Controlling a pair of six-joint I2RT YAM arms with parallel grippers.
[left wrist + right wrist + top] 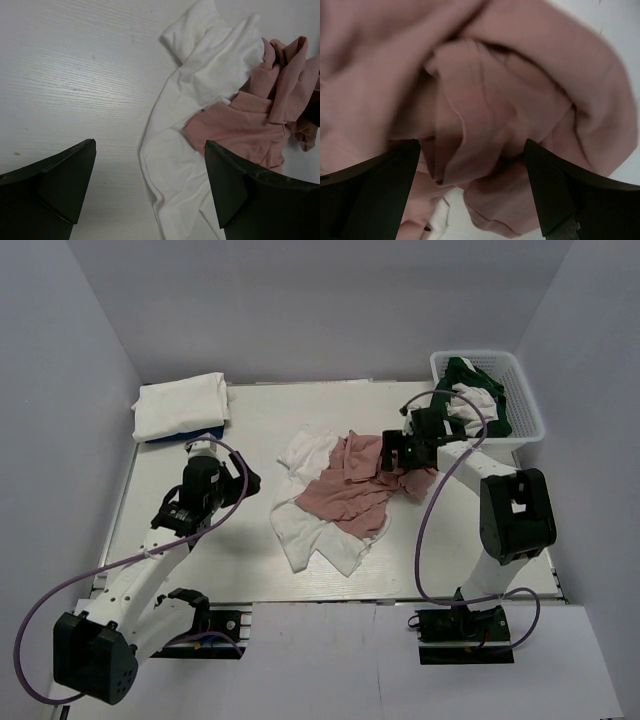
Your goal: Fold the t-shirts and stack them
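Observation:
A crumpled dusty pink t-shirt (345, 490) lies mid-table on top of a spread white t-shirt (310, 535). My right gripper (390, 456) is open, low over the pink shirt's right end. In the right wrist view the pink cloth (485, 95) fills the frame and bulges between my wide-open right gripper (472, 185). My left gripper (247, 480) is open and empty, left of the pile. The left wrist view shows it (150, 185) above the white shirt's (200, 90) edge, with the pink shirt (250, 125) beyond.
Folded white shirts (180, 405) are stacked at the back left on something blue. A white mesh basket (525, 390) at the back right holds a dark green shirt (462, 370) and white cloth (475, 400). Grey walls enclose the table.

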